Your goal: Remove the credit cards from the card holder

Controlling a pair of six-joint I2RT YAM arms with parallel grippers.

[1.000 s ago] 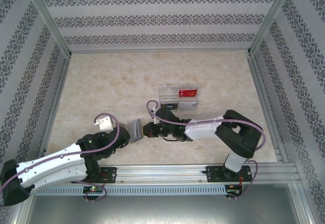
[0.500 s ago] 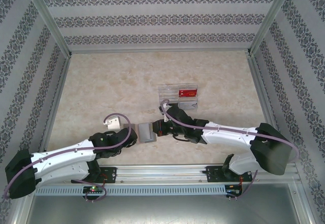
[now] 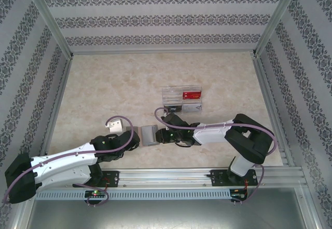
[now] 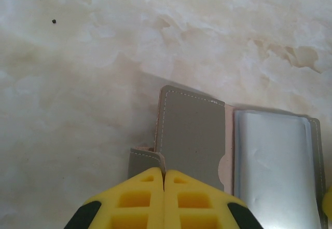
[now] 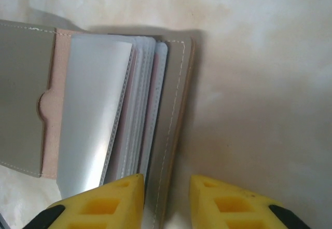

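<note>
The card holder [image 3: 147,134] lies open on the table [image 3: 104,89], near its six o'clock edge, with clear sleeves [image 5: 93,115] fanned over its right panel. At the holder's nine o'clock, the left gripper [image 4: 164,177] is clenched on the edge of the left panel. At three o'clock, the right gripper [image 5: 166,187] is released, its fingers parted astride the right cover's edge. At the holder's one o'clock, well apart, a clear tray [image 3: 164,96] holds a red card [image 3: 192,94].

This is looking like a robotics lab cell: wallpapered panels [image 3: 155,18] and aluminium frame posts [image 3: 49,20] are boxing in a marble-look tabletop [image 3: 114,83] on three sides, and a slotted aluminium rail [image 3: 171,176] along the tabletop's near edge is carrying the bolted left arm base [image 3: 106,176] and right arm base [image 3: 233,176].
</note>
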